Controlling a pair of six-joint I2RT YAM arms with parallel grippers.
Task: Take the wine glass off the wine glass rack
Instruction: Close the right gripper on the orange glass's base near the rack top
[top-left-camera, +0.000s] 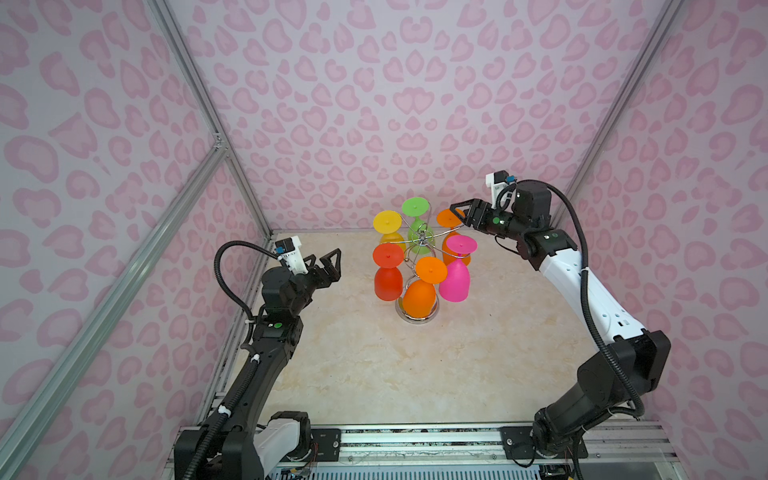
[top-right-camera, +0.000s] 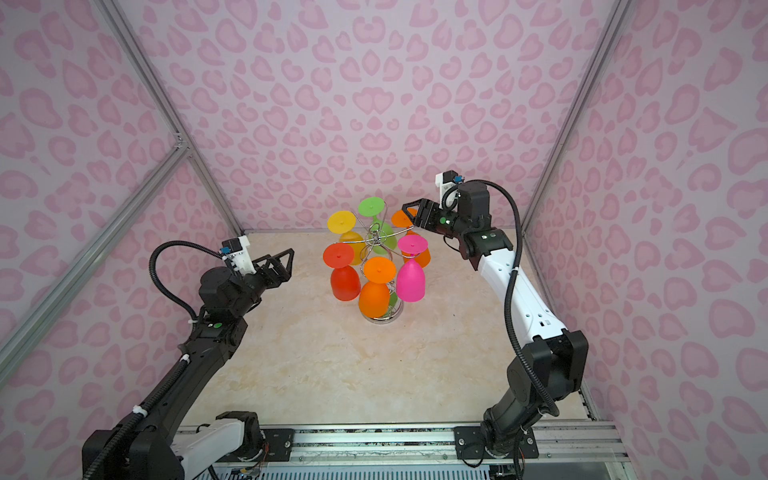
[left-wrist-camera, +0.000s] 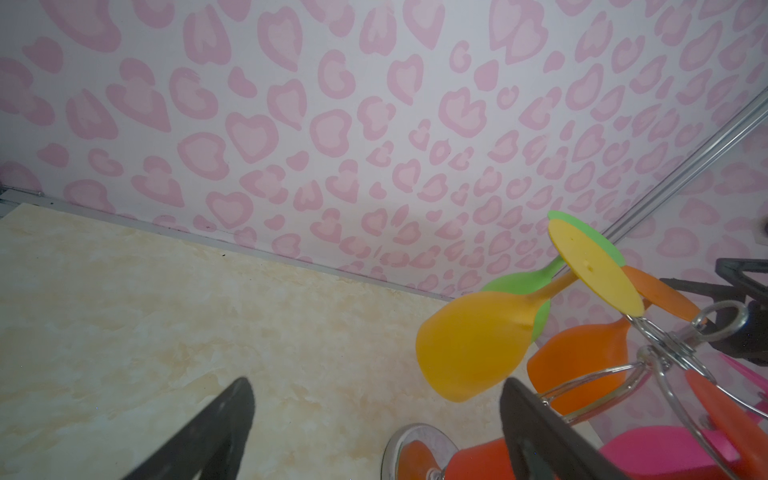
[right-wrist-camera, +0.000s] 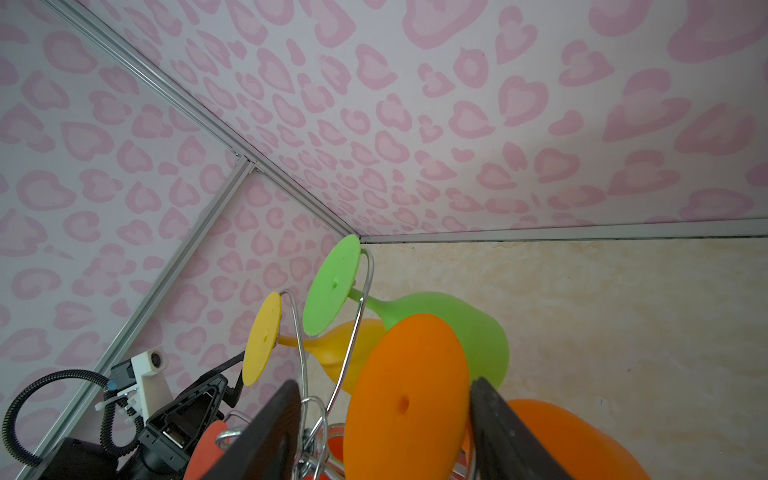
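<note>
The left arm (top-left-camera: 249, 374) rose from its base at the near edge and bent at the elbow, with the forearm angled up and toward the middle. Its wrist (top-left-camera: 282, 286) aimed the left gripper (top-left-camera: 326, 257) at the centre, off the surface, jaws spread wide; in the left wrist view its black fingers (left-wrist-camera: 216, 428) stood far apart. The right arm (top-left-camera: 582, 286) reached much farther back, its white forearm stretched out and its wrist (top-left-camera: 530, 203) turned inward. The right gripper (top-left-camera: 457, 214) pointed toward the middle, higher than the left one, jaws parted less widely, its fingers (right-wrist-camera: 266, 432) apart in the right wrist view.
</note>
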